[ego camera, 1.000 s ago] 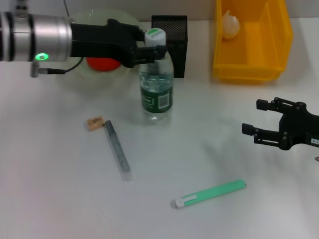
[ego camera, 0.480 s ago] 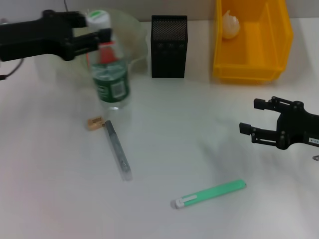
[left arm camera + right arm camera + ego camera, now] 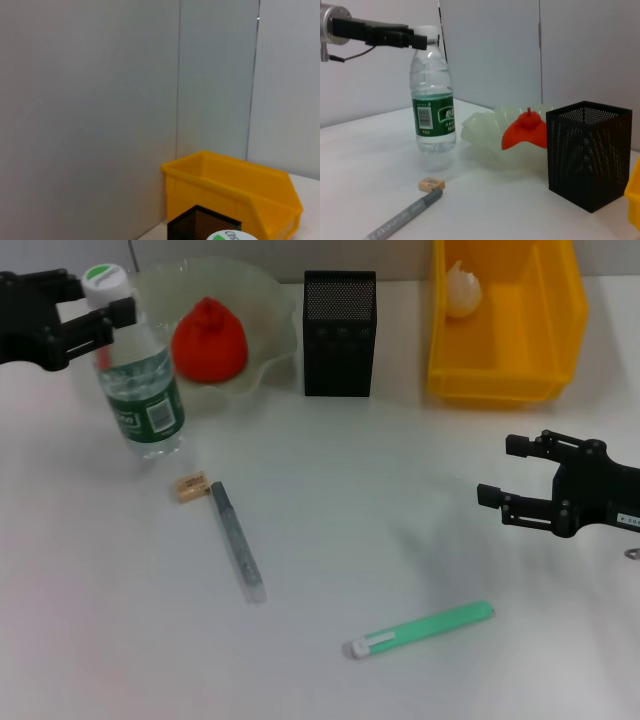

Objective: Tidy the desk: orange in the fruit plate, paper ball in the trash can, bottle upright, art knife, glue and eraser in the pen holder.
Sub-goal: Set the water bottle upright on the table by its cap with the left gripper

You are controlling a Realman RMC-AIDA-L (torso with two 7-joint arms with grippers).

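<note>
The bottle [image 3: 142, 390] hangs upright just above the desk [image 3: 380, 530] at the far left, in front of the fruit plate [image 3: 268, 310]. My left gripper [image 3: 100, 298] is shut on its white cap, as the right wrist view [image 3: 422, 39] also shows. The orange [image 3: 210, 340] lies in the fruit plate. The paper ball [image 3: 462, 288] lies in the trash can [image 3: 505, 370]. The eraser [image 3: 190, 487], the grey art knife [image 3: 237, 540] and the green glue stick [image 3: 420, 630] lie on the desk. The pen holder [image 3: 340, 332] stands at the back. My right gripper [image 3: 500, 472] is open and empty at the right.
The left wrist view shows the trash can [image 3: 235, 200], the pen holder's top [image 3: 205, 227] and the bottle cap [image 3: 230, 236] before a grey wall. The right wrist view shows the bottle [image 3: 434, 110], fruit plate [image 3: 485, 135], pen holder [image 3: 587, 152] and eraser [image 3: 431, 184].
My left gripper has carried the upright bottle from in front of the pen holder leftward to the far left. The orange now shows in full. The right arm has barely moved.
</note>
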